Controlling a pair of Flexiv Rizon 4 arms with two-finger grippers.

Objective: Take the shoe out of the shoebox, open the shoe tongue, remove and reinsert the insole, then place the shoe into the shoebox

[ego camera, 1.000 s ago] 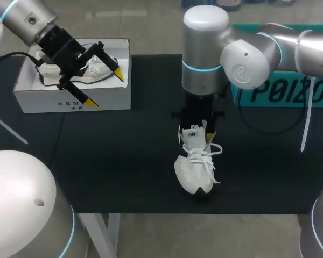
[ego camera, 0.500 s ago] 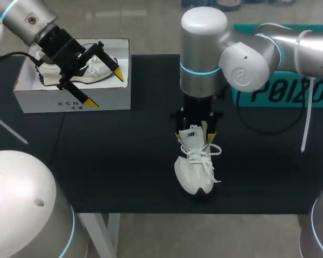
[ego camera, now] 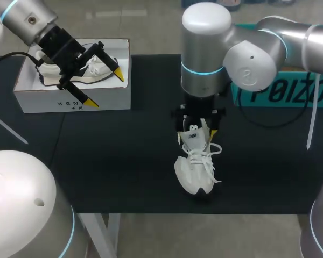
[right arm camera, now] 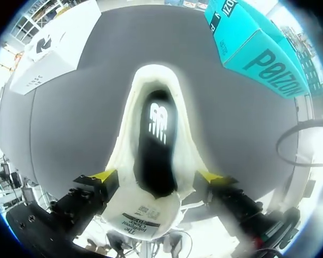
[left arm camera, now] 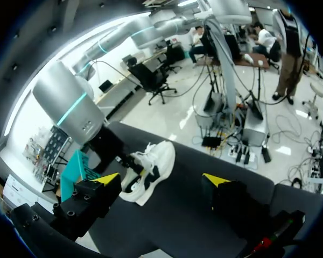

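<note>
The right jaws are spread wide and straddle the collar of 1 white shoe (ego camera: 194, 172), which stands on the dark surface (ego camera: 124, 150); they clamp nothing. The left jaws, equally wide and empty, hang over the white shoebox (ego camera: 75, 102), where a 2nd shoe (ego camera: 99, 69) lies. That makes 2 shoes and 2 boxes, the other a teal box (ego camera: 269, 94).
</note>
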